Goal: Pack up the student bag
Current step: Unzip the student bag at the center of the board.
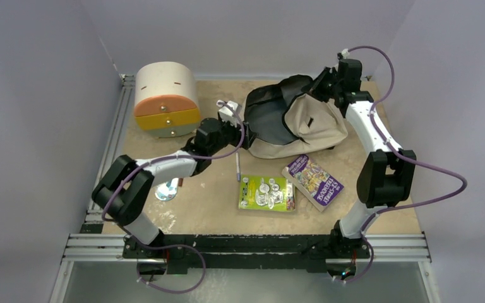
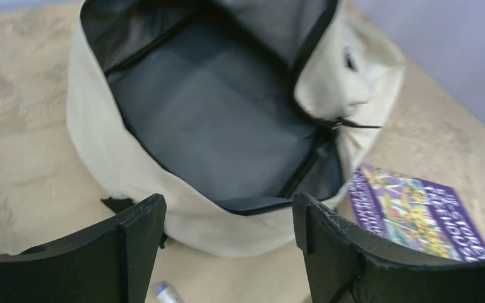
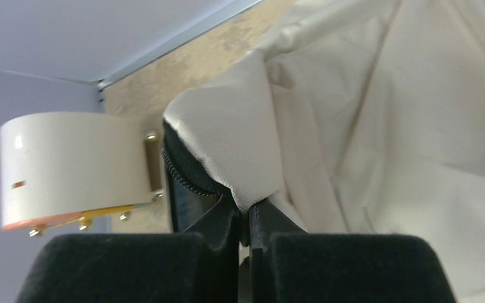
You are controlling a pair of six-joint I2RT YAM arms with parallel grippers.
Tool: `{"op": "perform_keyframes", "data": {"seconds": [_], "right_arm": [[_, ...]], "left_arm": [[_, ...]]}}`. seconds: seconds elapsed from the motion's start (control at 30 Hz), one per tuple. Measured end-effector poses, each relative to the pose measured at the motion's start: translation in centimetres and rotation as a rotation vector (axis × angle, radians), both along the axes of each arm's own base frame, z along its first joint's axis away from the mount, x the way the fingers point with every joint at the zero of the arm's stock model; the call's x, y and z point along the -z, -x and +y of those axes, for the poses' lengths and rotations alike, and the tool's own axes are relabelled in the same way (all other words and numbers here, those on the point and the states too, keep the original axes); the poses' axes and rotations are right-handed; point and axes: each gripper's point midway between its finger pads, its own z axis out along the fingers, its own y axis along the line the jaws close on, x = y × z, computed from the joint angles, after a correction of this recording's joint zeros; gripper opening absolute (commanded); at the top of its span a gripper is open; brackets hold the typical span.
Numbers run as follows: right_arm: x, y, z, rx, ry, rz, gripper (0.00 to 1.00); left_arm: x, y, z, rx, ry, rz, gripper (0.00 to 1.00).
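At the far side of the worktop, the bag is lying on its side, with its mouth gaping toward the left arm. The right pincer is clamping the bag's zipper rim and lifting it, probably so that the mouth is not collapsing. The right arm is standing stretched far forward, with the wrist bent down over the rim. The left pincer is hanging well above the worktop just before the mouth, jaws wide apart and empty, with a pen lying beneath it. The left arm is keeping the elbow folded back.
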Motion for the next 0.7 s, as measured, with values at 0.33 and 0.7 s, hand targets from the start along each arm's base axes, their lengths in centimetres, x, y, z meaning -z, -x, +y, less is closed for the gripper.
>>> {"op": "perform_keyframes", "data": {"seconds": [0.33, 0.7], "right_arm": [[2.0, -0.2, -3.3, 0.12, 0.16, 0.036, 0.04], [0.6, 0.5, -0.7, -0.04, 0.088, 0.003, 0.05]], "left_arm": [[1.4, -4.8, -0.7, -0.111, -0.078, 0.084, 0.74], [0.1, -8.8, -0.1, -0.215, -0.093, 0.066, 0.75]]}}
